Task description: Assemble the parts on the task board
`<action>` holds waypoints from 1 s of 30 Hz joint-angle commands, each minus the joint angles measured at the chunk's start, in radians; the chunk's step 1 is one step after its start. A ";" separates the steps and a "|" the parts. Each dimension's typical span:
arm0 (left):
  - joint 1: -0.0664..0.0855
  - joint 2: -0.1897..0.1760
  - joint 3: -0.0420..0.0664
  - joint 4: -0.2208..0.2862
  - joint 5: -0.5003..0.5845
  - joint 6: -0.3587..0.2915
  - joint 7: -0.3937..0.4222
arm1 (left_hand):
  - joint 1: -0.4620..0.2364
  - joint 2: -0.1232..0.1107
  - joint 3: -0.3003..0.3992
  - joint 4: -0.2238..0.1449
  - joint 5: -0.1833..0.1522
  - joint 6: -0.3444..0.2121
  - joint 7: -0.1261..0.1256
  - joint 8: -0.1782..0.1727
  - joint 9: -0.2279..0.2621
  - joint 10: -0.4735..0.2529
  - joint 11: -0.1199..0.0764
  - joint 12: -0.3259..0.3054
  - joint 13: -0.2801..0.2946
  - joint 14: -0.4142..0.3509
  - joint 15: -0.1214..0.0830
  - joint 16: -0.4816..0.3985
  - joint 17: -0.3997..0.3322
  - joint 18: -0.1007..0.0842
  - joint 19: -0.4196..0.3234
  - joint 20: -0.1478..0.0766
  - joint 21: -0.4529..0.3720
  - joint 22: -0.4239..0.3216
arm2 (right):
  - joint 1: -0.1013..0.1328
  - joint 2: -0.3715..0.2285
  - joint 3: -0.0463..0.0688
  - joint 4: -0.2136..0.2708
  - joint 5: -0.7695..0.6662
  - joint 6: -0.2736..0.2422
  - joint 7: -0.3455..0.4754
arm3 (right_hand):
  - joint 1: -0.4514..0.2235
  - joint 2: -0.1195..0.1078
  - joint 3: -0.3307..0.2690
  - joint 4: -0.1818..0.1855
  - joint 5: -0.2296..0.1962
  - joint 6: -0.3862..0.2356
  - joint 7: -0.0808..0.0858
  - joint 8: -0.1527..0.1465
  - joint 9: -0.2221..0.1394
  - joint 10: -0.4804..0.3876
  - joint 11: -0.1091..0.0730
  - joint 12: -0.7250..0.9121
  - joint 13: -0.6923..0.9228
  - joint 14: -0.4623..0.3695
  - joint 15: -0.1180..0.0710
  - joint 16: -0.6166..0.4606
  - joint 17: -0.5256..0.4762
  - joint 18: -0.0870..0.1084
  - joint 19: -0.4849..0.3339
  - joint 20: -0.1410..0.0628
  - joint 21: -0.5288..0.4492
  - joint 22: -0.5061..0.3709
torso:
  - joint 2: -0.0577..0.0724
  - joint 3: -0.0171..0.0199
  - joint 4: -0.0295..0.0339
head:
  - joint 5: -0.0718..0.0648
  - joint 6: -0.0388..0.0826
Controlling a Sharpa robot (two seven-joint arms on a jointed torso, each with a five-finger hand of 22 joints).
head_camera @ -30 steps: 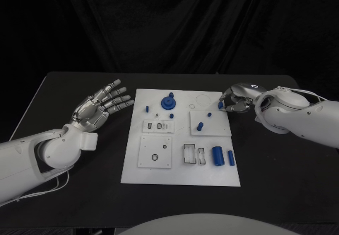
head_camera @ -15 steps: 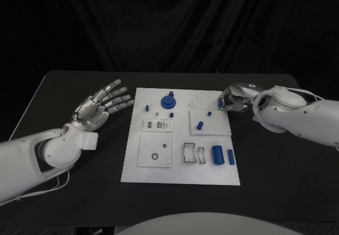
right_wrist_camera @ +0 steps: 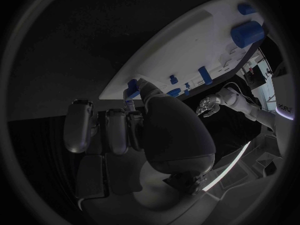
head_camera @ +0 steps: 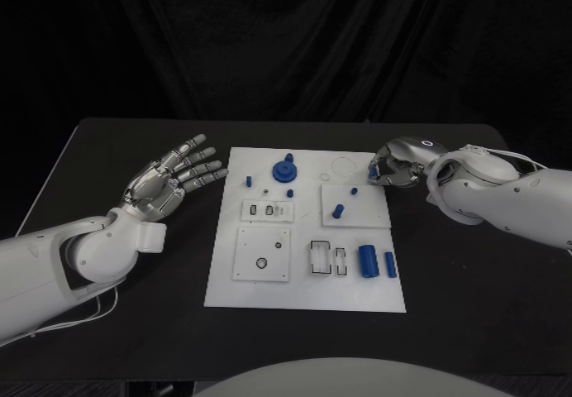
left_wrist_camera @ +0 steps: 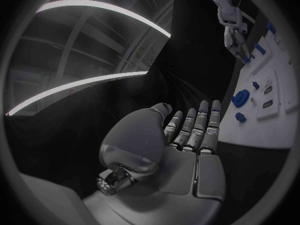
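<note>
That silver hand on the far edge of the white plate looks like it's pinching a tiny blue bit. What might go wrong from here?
The right hand pinches a small blue part at the edge of the white task board; such a small piece could slip out and roll onto the black table. Its fingers hide the part from above, so placing it may be misjudged. Other short blue pegs stand close by and could be knocked.

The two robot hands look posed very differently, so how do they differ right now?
The left hand is spread, fingers apart and holding nothing, while the right hand is curled, pinching a small blue part. The left hand sits over bare table beside the task board; the right hand is at the board's far right edge. Both are silver, many-fingered hands on white arms.
</note>
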 commanded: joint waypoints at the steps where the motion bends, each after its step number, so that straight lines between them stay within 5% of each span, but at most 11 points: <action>1: -0.002 0.000 0.001 0.001 0.003 0.015 0.004 | -0.010 -0.002 0.006 -0.001 0.003 0.004 0.000 0.005 0.001 0.004 0.006 0.005 0.000 -0.007 0.003 0.003 -0.001 -0.015 -0.008 0.002 0.005 0.001 | -0.003 -0.007 0.001 0.010 -0.002 -0.108 0.007 | 0.016 0.009 0.012 -0.003 0.022 0.028 -0.006 0.016 0.016 0.003 -0.004 0.004 0.140 0.058 -0.007 -0.003 0.139 0.005 0.000 -0.008 -0.006 0.132 | 0.000 0.0000 0.0005 | 0.003 -0.001; 12: -0.004 -0.002 0.001 0.000 0.003 0.015 0.003 | -0.010 -0.002 0.006 -0.001 0.003 0.004 0.000 0.005 0.001 0.004 0.006 0.005 0.000 -0.007 0.003 0.003 -0.001 -0.015 -0.008 0.002 0.005 0.001 | 0.015 -0.030 0.003 0.119 -0.011 -0.224 0.021 | 0.037 0.005 0.017 -0.021 0.011 0.062 -0.010 0.039 0.051 0.004 0.001 0.004 0.141 0.058 -0.004 -0.008 0.133 0.004 0.004 -0.005 -0.007 0.135 | 0.000 0.0004 -0.0012 | 0.011 -0.009; 23: -0.005 -0.014 0.001 0.016 0.004 0.006 0.003 | -0.012 -0.002 0.010 -0.001 0.003 0.007 0.001 0.006 0.002 0.004 0.006 0.006 -0.001 -0.008 0.003 0.004 -0.002 -0.015 -0.009 0.002 0.005 0.001 | 0.028 0.033 0.003 0.249 -0.039 -0.037 -0.034 | 0.057 0.011 0.024 -0.038 -0.002 0.079 -0.019 0.050 0.078 0.005 -0.006 0.004 0.141 0.057 -0.009 -0.011 0.130 0.006 0.002 -0.008 -0.016 0.133 | 0.000 0.0004 -0.0012 | 0.017 -0.012; 30: -0.005 -0.018 0.001 0.023 0.004 0.002 0.000 | -0.014 -0.004 0.011 -0.002 0.003 0.008 0.001 0.006 0.002 0.005 0.007 0.007 0.000 -0.009 0.003 0.005 -0.002 -0.015 -0.010 0.002 0.005 0.001 | 0.014 0.110 0.003 0.256 -0.052 0.032 -0.052 | 0.058 0.011 0.023 -0.041 -0.005 0.076 -0.018 0.049 0.082 0.006 -0.007 0.005 0.143 0.058 -0.010 -0.008 0.133 0.006 0.002 -0.009 -0.016 0.133 | 0.000 -0.0016 0.0021 | 0.018 -0.012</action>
